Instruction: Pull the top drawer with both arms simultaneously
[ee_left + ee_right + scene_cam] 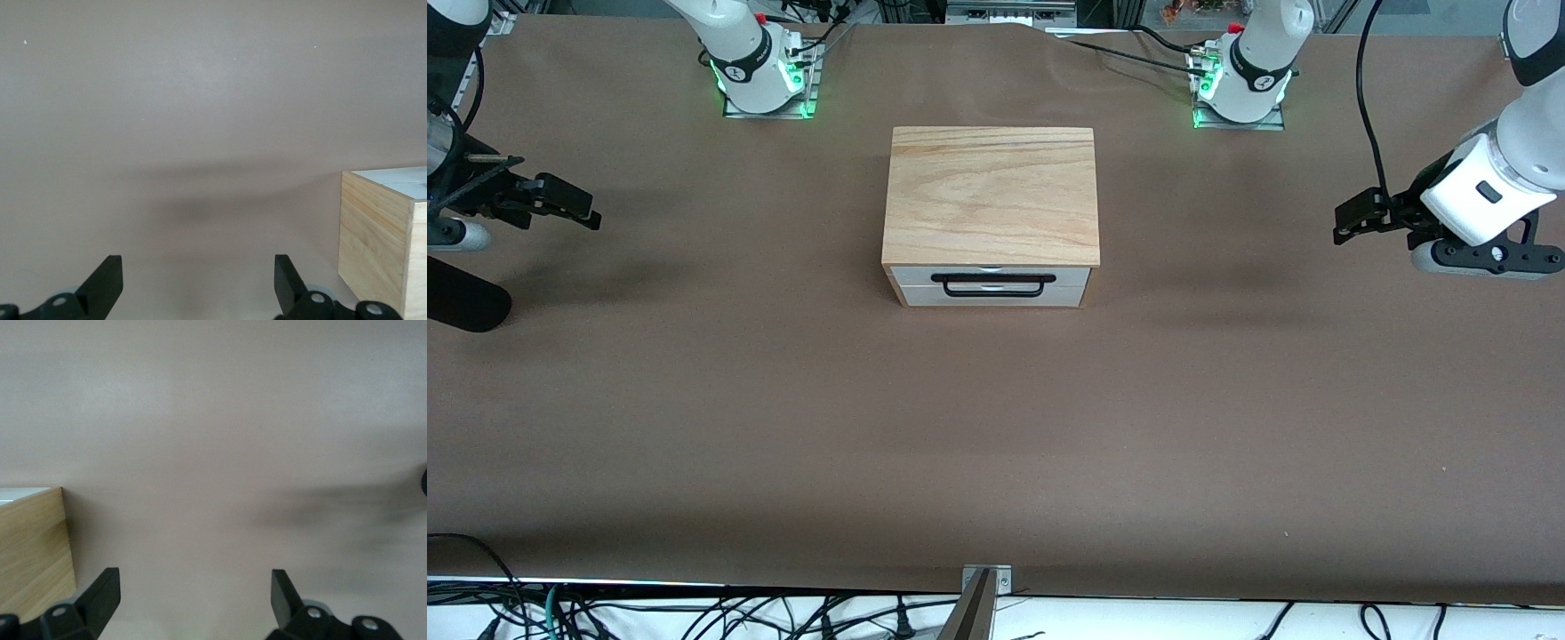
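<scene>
The top drawer is shut in the light oak cabinet at the table's middle. Its white front faces the front camera, and the thin black wire handle hangs across it. My left gripper is open and empty, up in the air over the table near the left arm's end, well apart from the cabinet. My right gripper is open and empty over the right arm's end. In the left wrist view the open gripper shows with a cabinet side. The right wrist view shows its open gripper and the cabinet.
The brown table carries only the cabinet. A second white drawer front sits under the top one. Arm bases with green lights stand at the back. A black cylinder is at the right arm's end. Cables lie along the front edge.
</scene>
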You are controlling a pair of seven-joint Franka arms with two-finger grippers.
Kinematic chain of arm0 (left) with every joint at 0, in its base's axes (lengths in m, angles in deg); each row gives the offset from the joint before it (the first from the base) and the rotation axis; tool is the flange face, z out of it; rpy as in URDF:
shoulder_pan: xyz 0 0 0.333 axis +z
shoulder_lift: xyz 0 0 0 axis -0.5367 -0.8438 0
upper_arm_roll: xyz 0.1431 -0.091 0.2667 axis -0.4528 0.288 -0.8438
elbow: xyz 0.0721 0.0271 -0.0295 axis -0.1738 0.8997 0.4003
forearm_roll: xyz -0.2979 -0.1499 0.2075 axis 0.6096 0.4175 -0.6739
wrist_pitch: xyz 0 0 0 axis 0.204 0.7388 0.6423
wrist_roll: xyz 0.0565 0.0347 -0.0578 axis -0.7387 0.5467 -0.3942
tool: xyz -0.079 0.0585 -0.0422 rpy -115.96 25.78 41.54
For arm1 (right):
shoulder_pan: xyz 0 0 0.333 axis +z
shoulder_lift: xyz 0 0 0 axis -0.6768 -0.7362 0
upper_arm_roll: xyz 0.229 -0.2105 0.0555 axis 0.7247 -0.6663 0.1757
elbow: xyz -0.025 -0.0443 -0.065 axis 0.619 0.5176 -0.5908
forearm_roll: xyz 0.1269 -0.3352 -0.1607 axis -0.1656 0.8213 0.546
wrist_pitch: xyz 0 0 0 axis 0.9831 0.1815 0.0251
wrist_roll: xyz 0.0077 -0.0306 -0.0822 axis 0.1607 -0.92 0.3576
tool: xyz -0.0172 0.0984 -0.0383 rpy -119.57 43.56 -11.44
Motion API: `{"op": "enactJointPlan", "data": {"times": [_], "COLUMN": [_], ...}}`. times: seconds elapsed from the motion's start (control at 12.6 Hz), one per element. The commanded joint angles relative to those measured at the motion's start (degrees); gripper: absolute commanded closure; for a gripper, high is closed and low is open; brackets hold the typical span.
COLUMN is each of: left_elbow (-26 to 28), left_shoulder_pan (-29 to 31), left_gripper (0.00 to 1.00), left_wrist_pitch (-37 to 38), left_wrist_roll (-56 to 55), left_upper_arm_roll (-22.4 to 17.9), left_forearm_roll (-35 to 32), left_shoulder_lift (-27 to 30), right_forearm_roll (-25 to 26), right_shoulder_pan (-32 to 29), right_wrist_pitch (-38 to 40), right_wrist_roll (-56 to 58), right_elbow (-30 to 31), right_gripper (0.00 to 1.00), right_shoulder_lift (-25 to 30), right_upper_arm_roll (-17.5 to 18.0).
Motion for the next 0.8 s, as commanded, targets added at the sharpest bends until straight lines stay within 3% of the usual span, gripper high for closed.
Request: {"op": "enactJointPlan", "data": {"times": [0.0, 0.72], "left_elbow": [-0.18, -0.18], "left_shoulder_pan": [0.11, 0.2], "left_gripper": [0.0, 0.0], "left_wrist_pitch": [-0.17, -0.17], "left_wrist_roll": [-0.42, -0.25], "left_upper_arm_roll": [0.27, 0.27], "left_forearm_roll": [-0.11, -0.11], "left_shoulder_lift": [0.18, 0.09], "right_forearm_roll": [-0.72, -0.72], "right_shoulder_pan": [-0.31, -0.22], "right_wrist_pitch": [0.48, 0.74], "right_wrist_roll": [-0.16, 0.54], "right_elbow": [-1.1, -1.18], "right_gripper": [0.0, 0.0], "right_shoulder_lift": [-0.23, -0.32], "right_upper_arm_roll": [0.23, 0.41]}}
